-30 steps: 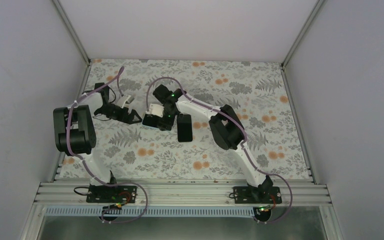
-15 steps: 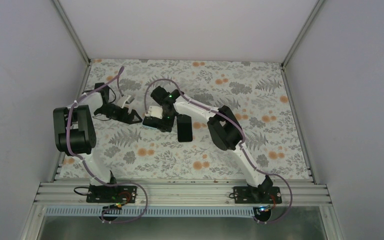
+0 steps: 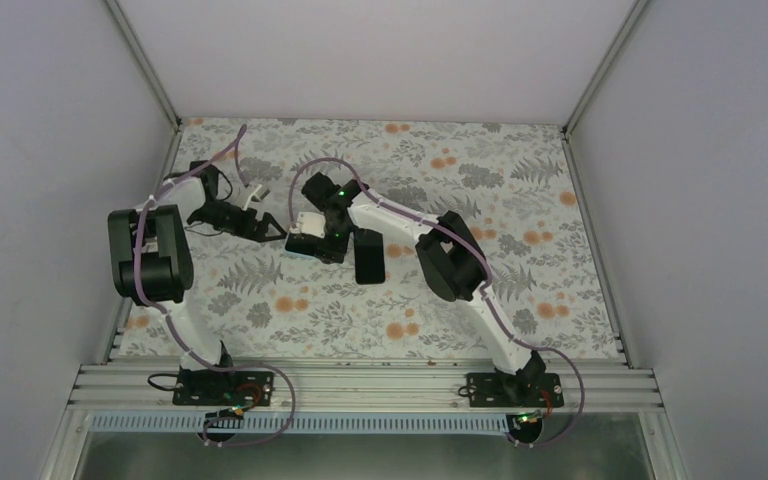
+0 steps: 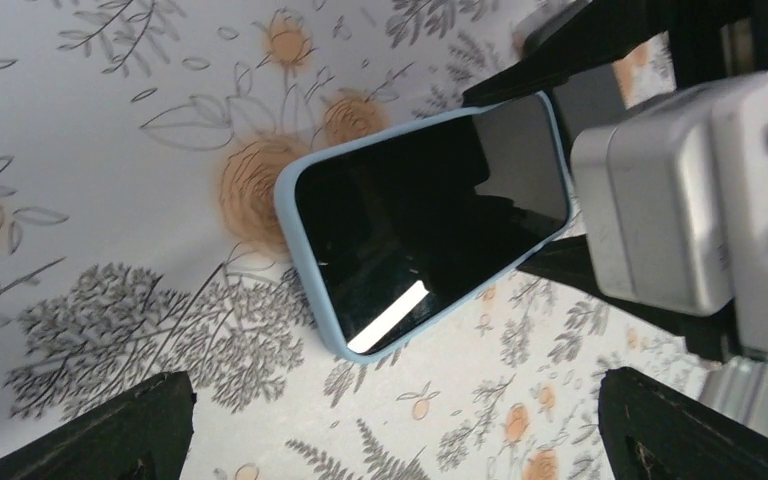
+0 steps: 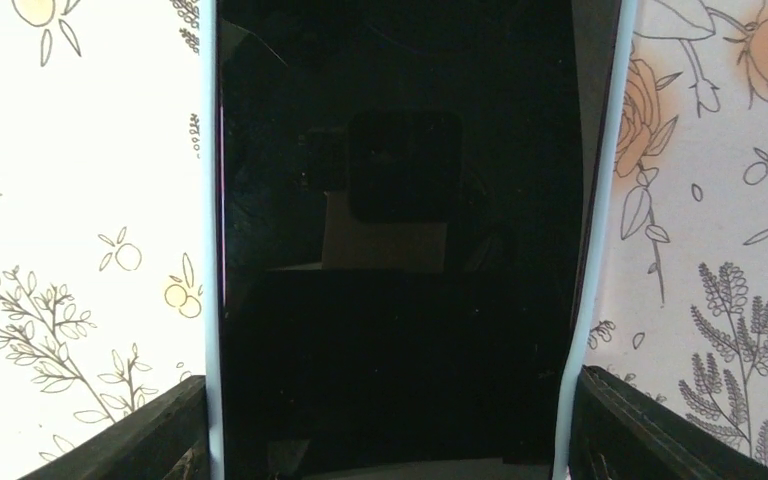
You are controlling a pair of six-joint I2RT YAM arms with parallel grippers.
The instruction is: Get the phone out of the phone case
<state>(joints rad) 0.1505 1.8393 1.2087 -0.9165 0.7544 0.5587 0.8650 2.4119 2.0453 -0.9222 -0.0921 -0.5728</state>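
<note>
A black-screened phone (image 4: 425,220) sits in a light blue case (image 4: 290,235), screen up, low over the floral table. My right gripper (image 5: 390,440) is shut across its width, one finger (image 5: 130,440) against each long case edge (image 5: 600,200). In the top view the right gripper (image 3: 305,245) hides part of the phone, and a large black part of it (image 3: 289,250) shows. My left gripper (image 4: 395,440) is open and empty, its fingers (image 4: 110,430) spread wide. It is just short of the phone's free end and does not touch it. It also shows in the top view (image 3: 265,228).
A flat black rectangular object (image 3: 368,255) lies on the table just right of the right gripper. Cables loop over both arms. Enclosure walls stand at the left, right and back.
My left gripper has risen a little. The right gripper has stayed in place, still holding the cased phone.
</note>
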